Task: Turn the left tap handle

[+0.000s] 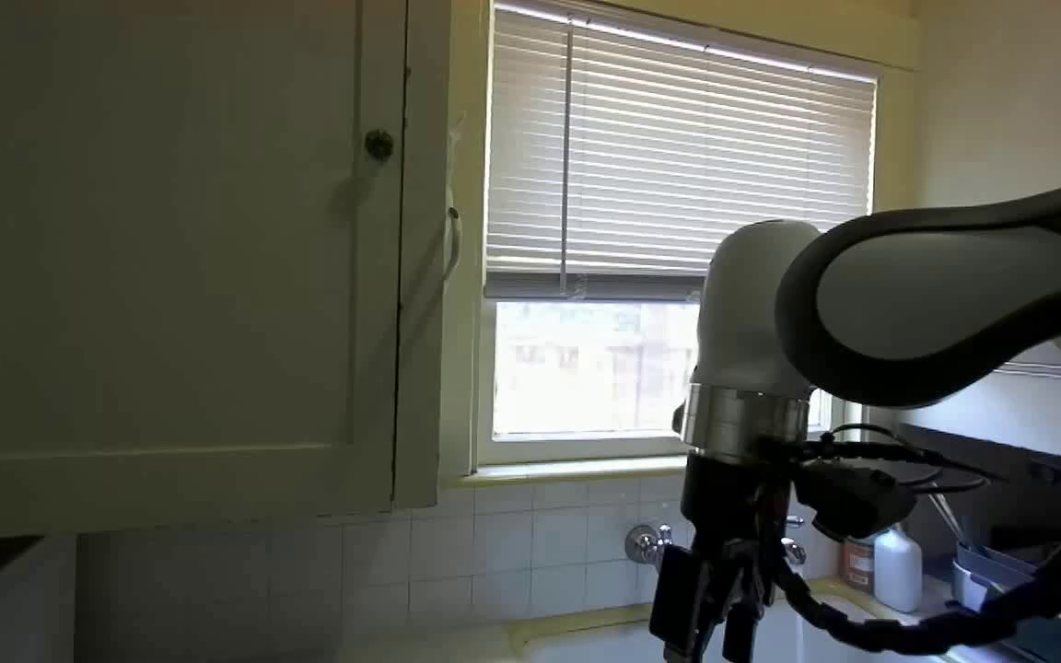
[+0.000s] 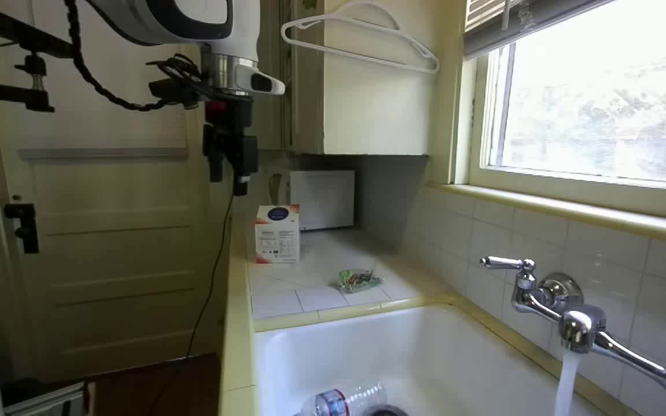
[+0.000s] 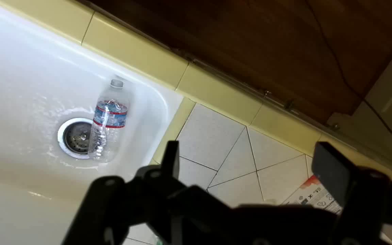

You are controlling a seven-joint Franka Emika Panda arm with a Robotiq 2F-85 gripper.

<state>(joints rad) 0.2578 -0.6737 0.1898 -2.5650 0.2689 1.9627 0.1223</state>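
Observation:
The left tap handle [image 2: 503,263] is a small chrome lever at the left end of the wall-mounted tap [image 2: 583,327]. It also shows in an exterior view [image 1: 664,534], just left of the gripper, which partly hides the tap. Water runs from the central spout into the sink [image 2: 437,335]. My gripper [image 2: 229,180] is open and empty, pointing down, well above the counter and far from the tap. In the wrist view the fingers [image 3: 250,151] are wide apart with counter tiles and a corner of the white carton between them. The tap is out of the wrist view.
A clear plastic bottle [image 3: 110,115] lies in the sink beside the drain [image 3: 77,137]. A white carton [image 2: 277,237] and a small green packet [image 2: 358,280] stand on the tiled counter. A cabinet [image 2: 376,104] with a hanger is above. The window sill [image 2: 570,211] runs over the tap.

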